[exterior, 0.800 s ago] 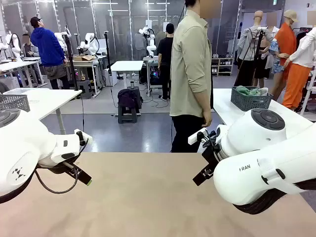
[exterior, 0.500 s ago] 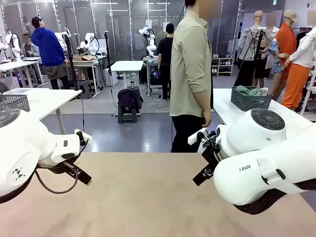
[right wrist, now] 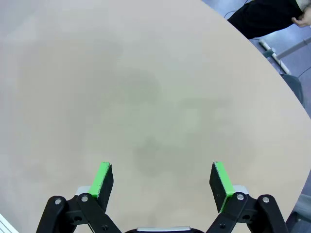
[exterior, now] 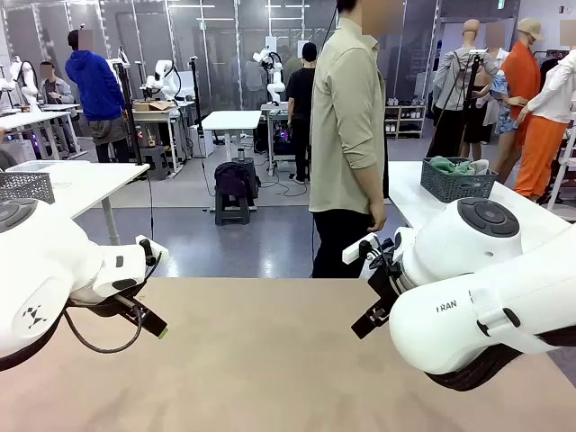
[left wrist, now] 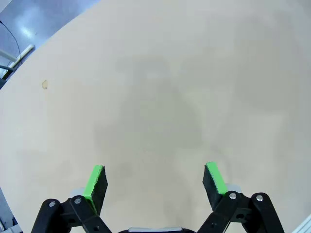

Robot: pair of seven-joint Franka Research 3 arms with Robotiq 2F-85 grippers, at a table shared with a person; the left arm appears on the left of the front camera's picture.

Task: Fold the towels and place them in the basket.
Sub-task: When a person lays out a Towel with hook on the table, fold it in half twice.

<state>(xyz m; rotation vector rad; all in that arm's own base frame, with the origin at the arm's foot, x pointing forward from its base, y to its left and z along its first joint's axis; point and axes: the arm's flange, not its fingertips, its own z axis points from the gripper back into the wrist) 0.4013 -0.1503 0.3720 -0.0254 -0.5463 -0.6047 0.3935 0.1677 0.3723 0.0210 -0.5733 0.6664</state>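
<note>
Hovering over the table (exterior: 270,360), you have both pincers spread wide and gripping nothing. The left gripper (left wrist: 155,175) shows its green pads (left wrist: 97,178) well apart above plain tabletop, and the right gripper (right wrist: 163,174) looks the same.

The towels (exterior: 454,166) sit bunched in the dark basket (exterior: 457,189) on the white side table (exterior: 412,202) at far right. That is just behind the right arm and, I judge, within its reach. The person (exterior: 346,135) stands at the far edge, turned side-on, hand (exterior: 378,219) hanging empty.

So what can go wrong? Nothing is laid out to fold, so if you drive down now the pads meet bare board and scrape it. If the person brings the towels over, that hand will likely cross the far edge right between your arms; move early and you risk a knock. Watch the arms too: both sit out at the sides, but a reach across by either could clip the other. And terry is limp, so a pinch on one layer may drag the cloth instead of folding it.
</note>
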